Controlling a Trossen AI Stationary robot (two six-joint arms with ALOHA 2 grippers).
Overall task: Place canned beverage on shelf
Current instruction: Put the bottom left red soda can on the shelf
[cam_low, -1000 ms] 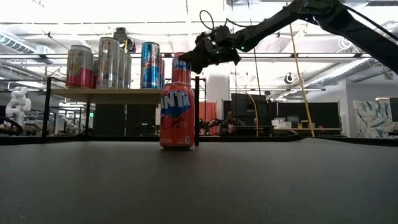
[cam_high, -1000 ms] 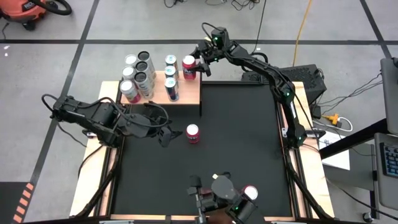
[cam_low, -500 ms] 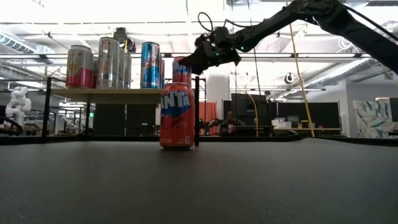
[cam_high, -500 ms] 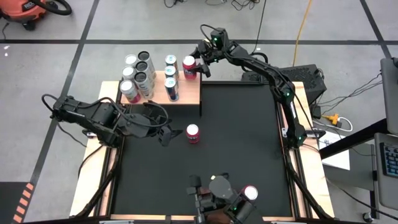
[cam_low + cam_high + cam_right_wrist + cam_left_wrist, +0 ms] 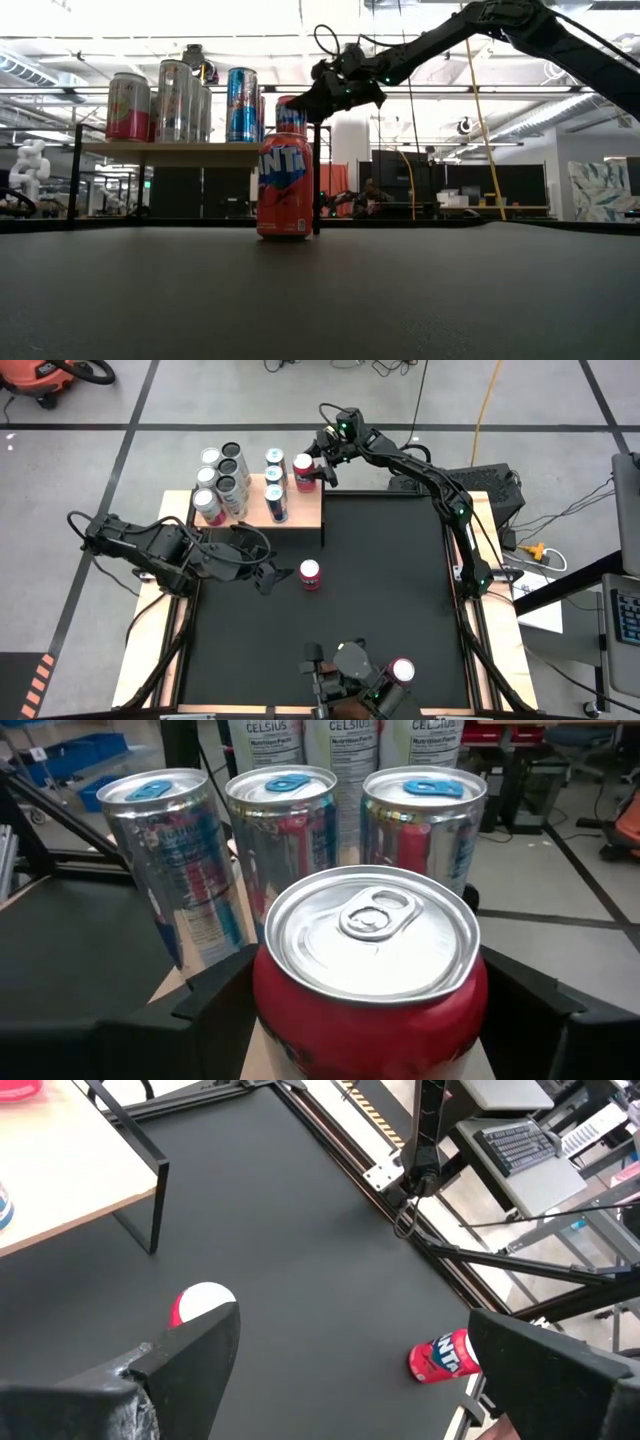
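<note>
Red can [image 5: 368, 982] stands on the shelf [image 5: 300, 512], at its far right corner, between the right gripper's [image 5: 318, 464] jaws.
The jaws stand partly open on either side of the can; whether they press it I cannot tell. Behind it stand three slim silver cans [image 5: 283, 845], and taller ones farther back read "CELSIUS". On the black tabletop [image 5: 390, 590] a second red can [image 5: 286, 186] stands upright, its label showing "NT" in white on blue, likely Fanta. The left gripper [image 5: 270, 575] hangs just beside this can, jaws wide open and holding nothing. A third Fanta can [image 5: 444, 1357] stands upright near the tabletop's near edge.
</note>
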